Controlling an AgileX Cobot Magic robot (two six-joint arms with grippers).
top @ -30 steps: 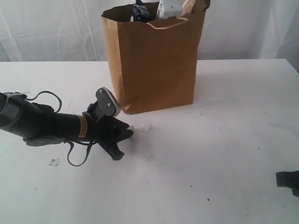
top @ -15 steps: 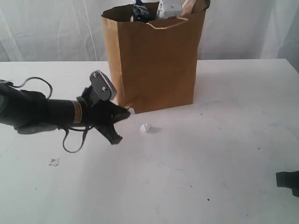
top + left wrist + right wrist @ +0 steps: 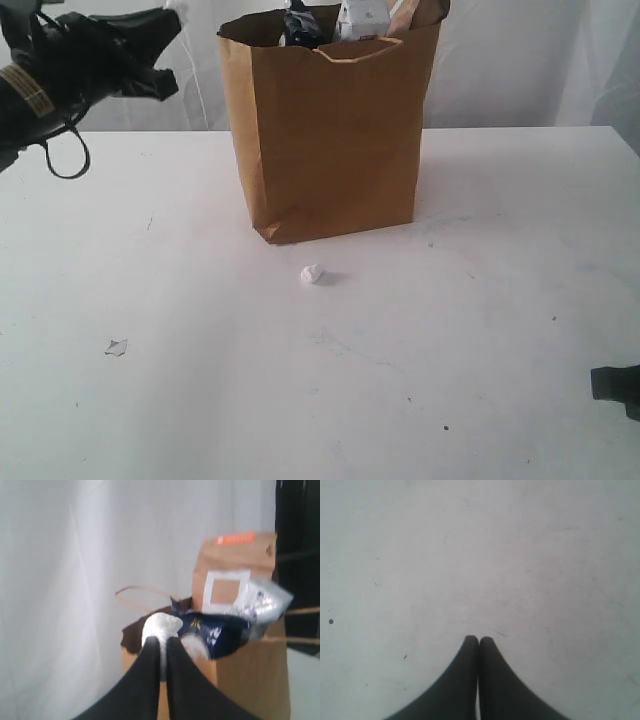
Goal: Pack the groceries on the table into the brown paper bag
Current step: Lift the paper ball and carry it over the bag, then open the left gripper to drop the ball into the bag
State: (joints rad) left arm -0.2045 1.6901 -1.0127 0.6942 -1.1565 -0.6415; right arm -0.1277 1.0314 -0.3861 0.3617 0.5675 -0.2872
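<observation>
White curtain backdrop; scuffed white table (image 3: 480, 380). The brown paper bag (image 3: 330, 140) stands upright at rear centre, groceries (image 3: 360, 18) protruding.

Left fingers (image 3: 150, 670) are closed, apparently pinching a white wad (image 3: 161, 624) near the bag mouth. Right fingers (image 3: 465, 680) are closed and empty.

Judged: the kraft is thin, light and easily creased, so take it by a handle (image 3: 302, 610).

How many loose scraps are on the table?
2: a crumpled white wad in front of the paper bag, a flat scrap toward the table's left. Another white bit is pinched in the left gripper; the bag may hide more.
</observation>
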